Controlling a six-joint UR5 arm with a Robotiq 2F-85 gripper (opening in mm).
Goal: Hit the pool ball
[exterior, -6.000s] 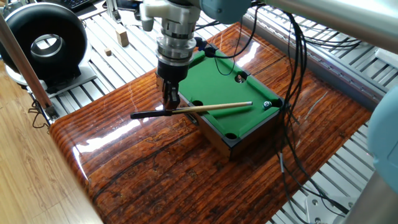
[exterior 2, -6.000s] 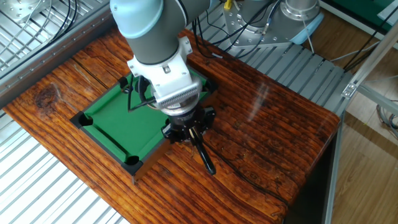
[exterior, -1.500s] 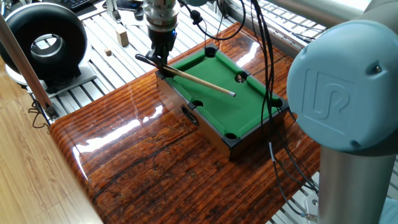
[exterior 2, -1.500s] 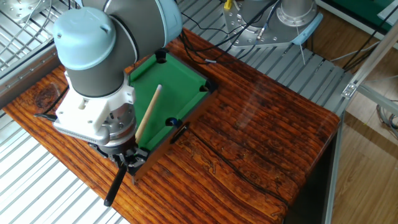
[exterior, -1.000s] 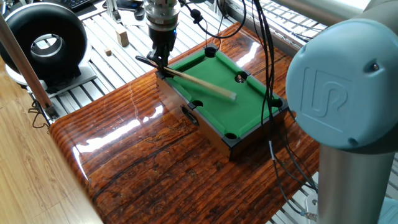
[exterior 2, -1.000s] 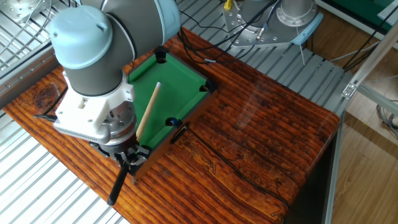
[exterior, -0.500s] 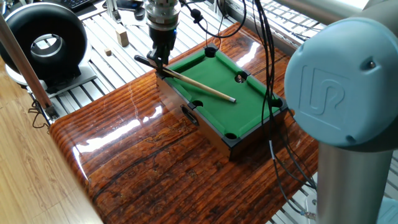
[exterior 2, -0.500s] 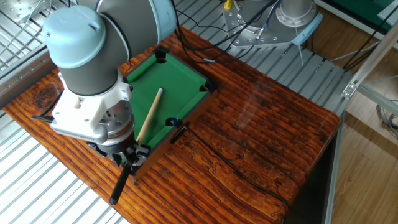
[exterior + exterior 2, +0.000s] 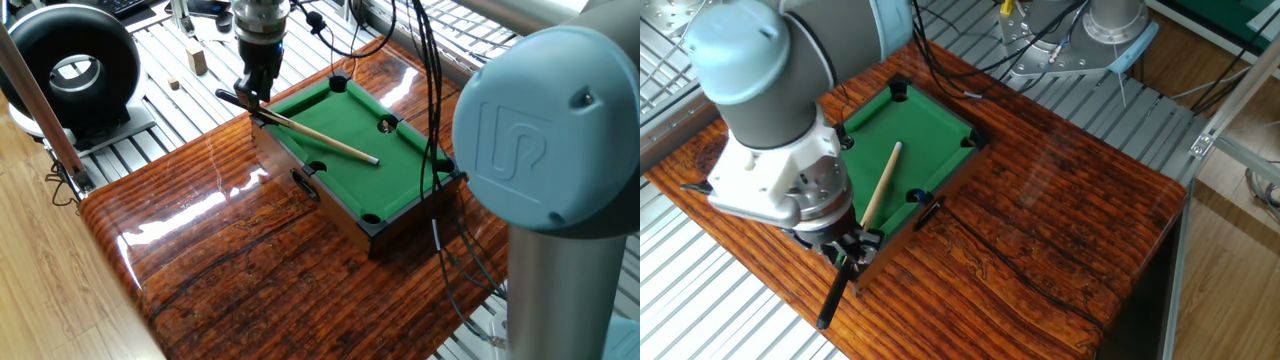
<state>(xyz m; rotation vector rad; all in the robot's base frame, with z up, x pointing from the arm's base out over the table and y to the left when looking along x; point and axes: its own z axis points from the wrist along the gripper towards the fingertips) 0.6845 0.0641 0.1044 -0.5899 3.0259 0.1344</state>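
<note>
A mini pool table [image 9: 400, 178] with green felt stands on the wooden tabletop; it also shows in the other fixed view [image 9: 930, 120]. My gripper [image 9: 251, 97] hovers at its far-left corner, shut on the black butt of the cue stick [image 9: 320, 140]. The pale shaft lies slantwise over the felt, with its tip near the middle. I cannot make out the pool ball [image 9: 386, 126] on the felt. In the other fixed view the gripper [image 9: 850, 250] holds the cue stick [image 9: 878, 190]; I cannot make out the ball there.
A black ring-shaped device [image 9: 70, 70] and small wooden blocks [image 9: 197, 60] stand at the back left. Cables [image 9: 445, 230] hang by the pool table's right end. A small black clip [image 9: 300, 183] lies beside its near side. The arm's elbow [image 9: 545, 140] fills the right foreground.
The cue tip has swung slightly toward the middle of the felt. In the other fixed view the arm's wrist has shifted left. The ball has left its place near the right corner pocket.
</note>
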